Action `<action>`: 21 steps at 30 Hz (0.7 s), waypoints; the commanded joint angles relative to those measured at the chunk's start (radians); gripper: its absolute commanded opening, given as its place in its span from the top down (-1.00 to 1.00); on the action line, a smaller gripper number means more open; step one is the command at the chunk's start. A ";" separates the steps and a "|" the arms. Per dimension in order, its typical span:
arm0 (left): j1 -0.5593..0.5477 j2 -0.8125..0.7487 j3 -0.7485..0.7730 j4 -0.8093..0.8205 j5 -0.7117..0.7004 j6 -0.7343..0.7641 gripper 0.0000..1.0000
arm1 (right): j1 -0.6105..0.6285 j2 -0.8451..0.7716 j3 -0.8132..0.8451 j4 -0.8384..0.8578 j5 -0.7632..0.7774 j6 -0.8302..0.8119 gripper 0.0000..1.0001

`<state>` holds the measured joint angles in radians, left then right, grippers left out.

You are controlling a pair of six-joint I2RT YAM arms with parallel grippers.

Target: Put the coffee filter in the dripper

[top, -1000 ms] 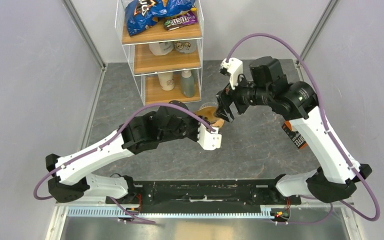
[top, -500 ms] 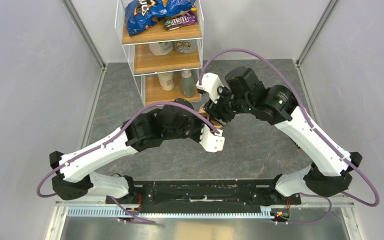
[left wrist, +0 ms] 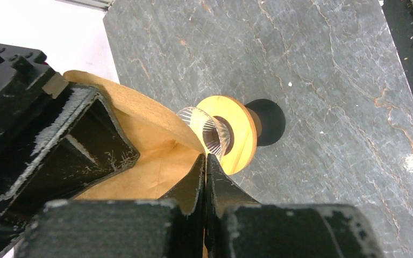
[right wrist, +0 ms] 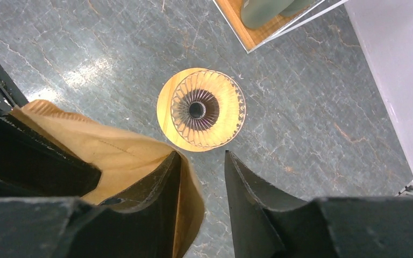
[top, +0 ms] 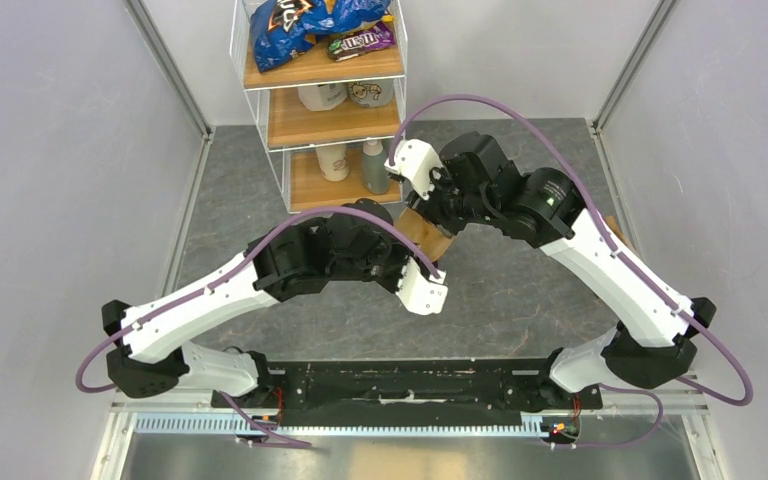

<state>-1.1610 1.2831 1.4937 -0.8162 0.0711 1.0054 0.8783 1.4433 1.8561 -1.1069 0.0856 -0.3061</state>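
Observation:
The coffee filter (top: 423,232), a tan paper cone, hangs above the table between both arms. My left gripper (left wrist: 205,157) is shut on the filter's (left wrist: 140,161) edge. My right gripper (right wrist: 201,153) has its jaws apart: the left finger sits inside the filter's (right wrist: 118,153) open mouth, the right finger (right wrist: 247,183) is outside, and one paper wall lies between them without being pinched. The dripper (right wrist: 201,109), ribbed clear glass in a round light-wood ring, stands upright on the slate below and just ahead of both grippers. In the left wrist view the dripper (left wrist: 236,134) shows past the filter. The arms hide it in the top view.
A white wire rack with wooden shelves (top: 330,100) stands at the back, holding snack bags, bottles and cups. Its lower corner (right wrist: 269,21) lies close beyond the dripper. Grey walls close in on both sides.
My right arm shifted slightly left at the filter and its jaws narrowed from wide open, one finger now inside the paper. The left gripper stayed shut on the filter and shifted slightly.

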 commanded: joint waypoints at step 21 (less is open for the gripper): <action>-0.005 0.043 0.066 -0.098 0.020 0.059 0.96 | -0.059 -0.024 0.103 -0.001 -0.096 0.019 -0.13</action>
<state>-1.1610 1.3193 1.5249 -0.8738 0.0608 1.0481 0.8253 1.4433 1.8858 -1.1156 0.0402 -0.2745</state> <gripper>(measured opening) 0.025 0.587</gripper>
